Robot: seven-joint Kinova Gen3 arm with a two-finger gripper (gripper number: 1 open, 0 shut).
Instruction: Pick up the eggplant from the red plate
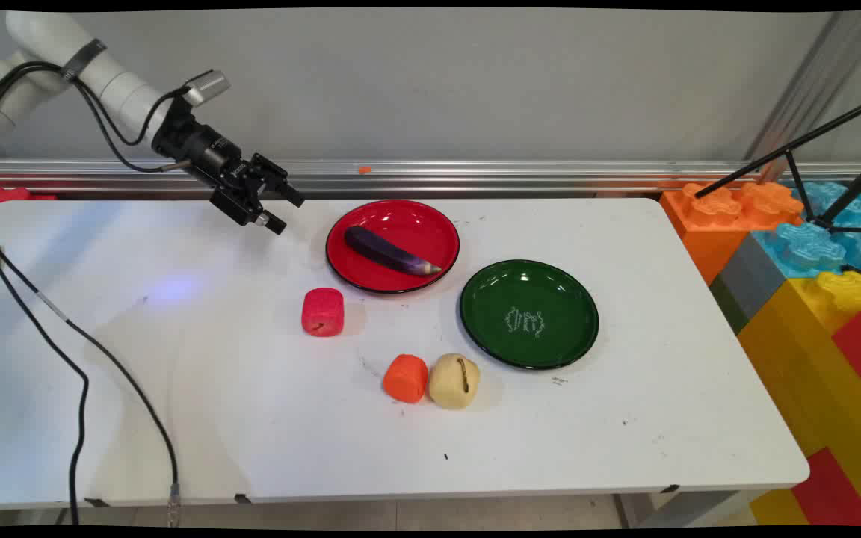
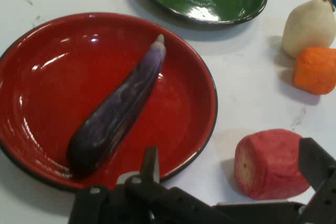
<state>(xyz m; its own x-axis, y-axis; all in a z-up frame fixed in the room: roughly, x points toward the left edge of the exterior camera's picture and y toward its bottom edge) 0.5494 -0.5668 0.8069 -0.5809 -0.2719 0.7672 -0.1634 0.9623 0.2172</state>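
The gripper [image 1: 282, 210] hangs open above the table [image 1: 176, 359], left of a red plate [image 1: 430, 224] holding an eggplant [image 1: 389, 252]. A red block [image 1: 323, 312], orange block [image 1: 405, 378], pear [image 1: 454, 381] and green plate [image 1: 529, 314] lie nearer the front.

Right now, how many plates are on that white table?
2. A red plate near the table's far edge holds a purple eggplant. An empty green plate sits just to its right, nearer the camera. Nothing appears to hide another.

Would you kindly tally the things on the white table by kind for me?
Plates: 2, the red plate and the green plate
Eggplant: 1
Red block: 1
Orange block: 1
Beige pear: 1
Total: 6
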